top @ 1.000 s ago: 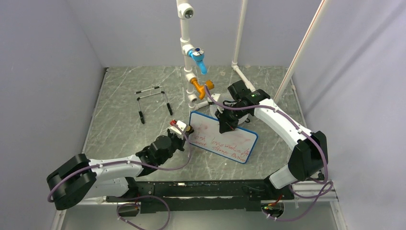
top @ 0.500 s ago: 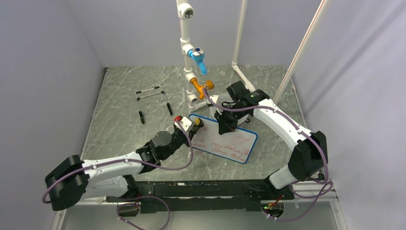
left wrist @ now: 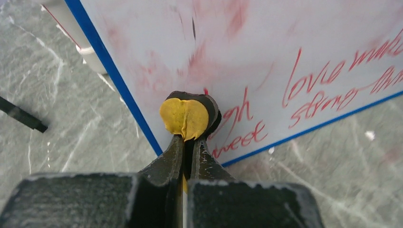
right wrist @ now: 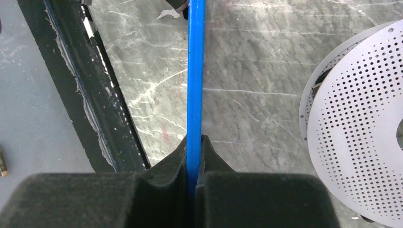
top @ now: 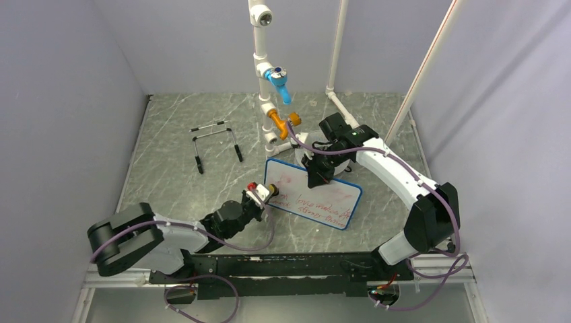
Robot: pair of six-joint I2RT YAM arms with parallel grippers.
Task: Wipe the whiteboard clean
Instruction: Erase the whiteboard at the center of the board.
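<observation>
The left end effector (left wrist: 190,141) is closed on a yellow eraser (left wrist: 184,116), pressed on the whiteboard (left wrist: 285,42). The right end effector (right wrist: 195,142) pinches its blue edge (right wrist: 195,71), steadying it on the desk (top: 168,195). Some is rubbed pink; most red words (left wrist: 332,76) are left.

- Whiteboard (left wrist: 294,42), left wrist view: cut off at the top and right edges. In the right wrist view it is edge-on, so only the blue frame shows; the face is hidden and the near end is lost between the fingers.
- Writing (left wrist: 332,71): runs off the right edge, only partly legible; too small to read in the top view.
- Right gripper (top: 316,176): covers part of the whiteboard's far edge.
- Eraser (left wrist: 184,116): yellow back shows; the face against the whiteboard is hidden.
- Left gripper (left wrist: 189,142): body blurred, cut off at the bottom edge.
- Disc (right wrist: 361,128): cut off at the right and bottom edges.
- Black bar (left wrist: 21,116): cut off at the left edge; kind cannot be told.
- Pipe (left wrist: 71,23): mostly behind the whiteboard.
</observation>
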